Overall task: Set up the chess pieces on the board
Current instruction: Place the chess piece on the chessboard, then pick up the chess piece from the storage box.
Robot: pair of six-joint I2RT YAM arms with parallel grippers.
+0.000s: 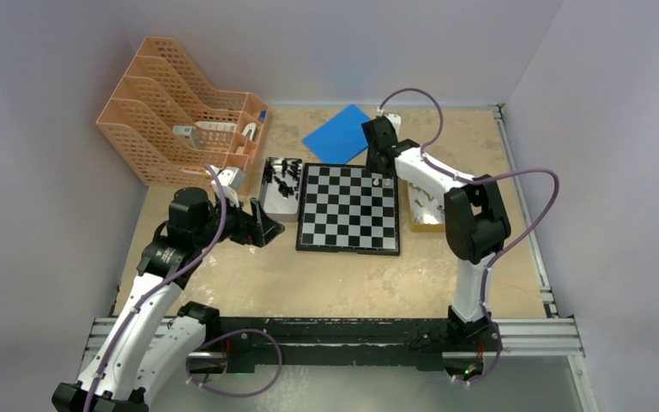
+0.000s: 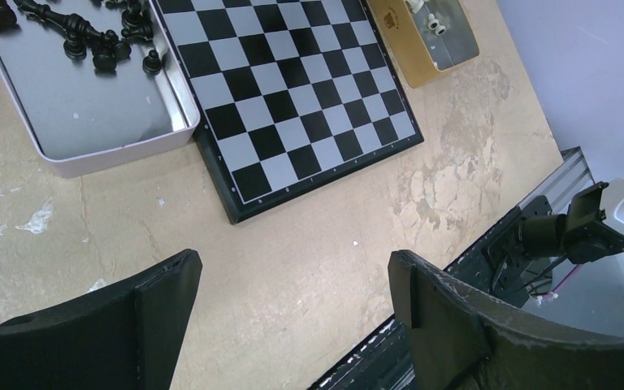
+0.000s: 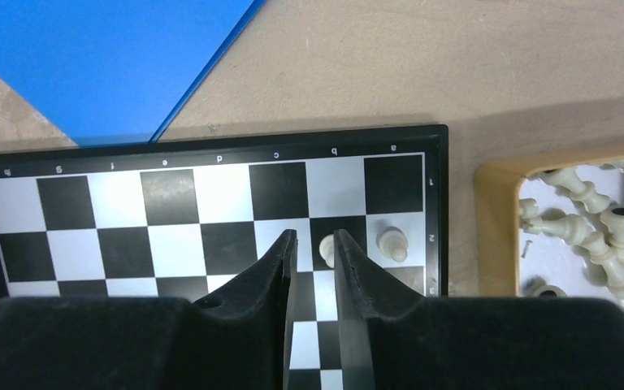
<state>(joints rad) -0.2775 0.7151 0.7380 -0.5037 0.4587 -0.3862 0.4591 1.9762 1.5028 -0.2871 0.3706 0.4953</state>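
Tiny cream pawn [image 3: 326,248] standing between tips of right pincer [image 3: 315,237], open just a little. Second pawn [image 3: 391,243] beside it on black-and-white board [image 3: 171,195]. Left pincer [image 2: 292,264] open wide, empty.

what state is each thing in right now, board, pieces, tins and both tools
board, flat, almost all squares bare
white pawns, upright on neighbouring squares
black pieces, loose in the silver tin
other white pieces, loose in the tan tin
left tool, wide open, holding nothing
right tool, narrowly open over one pawn
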